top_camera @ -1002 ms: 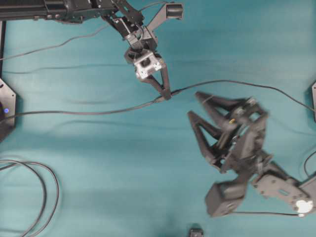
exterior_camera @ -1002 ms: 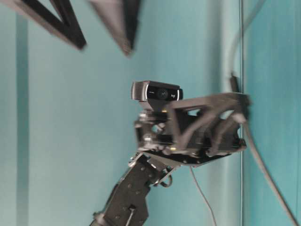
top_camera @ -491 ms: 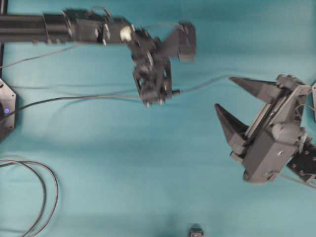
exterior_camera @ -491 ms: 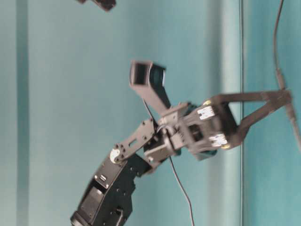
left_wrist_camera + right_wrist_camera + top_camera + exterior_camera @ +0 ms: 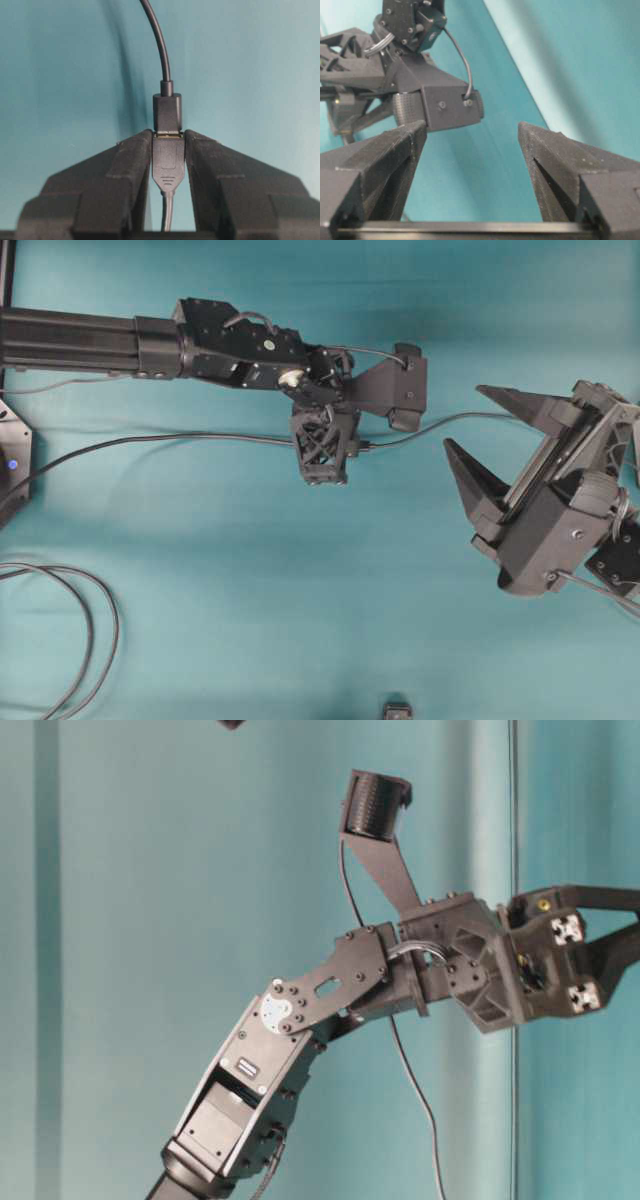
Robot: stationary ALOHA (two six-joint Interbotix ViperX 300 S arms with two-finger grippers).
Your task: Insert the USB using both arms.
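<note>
Left hand (image 5: 168,165) grips USB (image 5: 168,167), socket (image 5: 167,112) mated; right hand (image 5: 470,425) apart, open.

In the overhead view, the left claw (image 5: 325,478) sat mid-tabletop (image 5: 250,590) over a cable (image 5: 150,440) running leftward; the right claw (image 5: 485,425) lay well apart at right; a cable coil (image 5: 95,630) lay lower left.

left gripper (image 5: 168,165) jaws pinched nearly together; right gripper (image 5: 480,435) jaws spread wide, empty.
</note>
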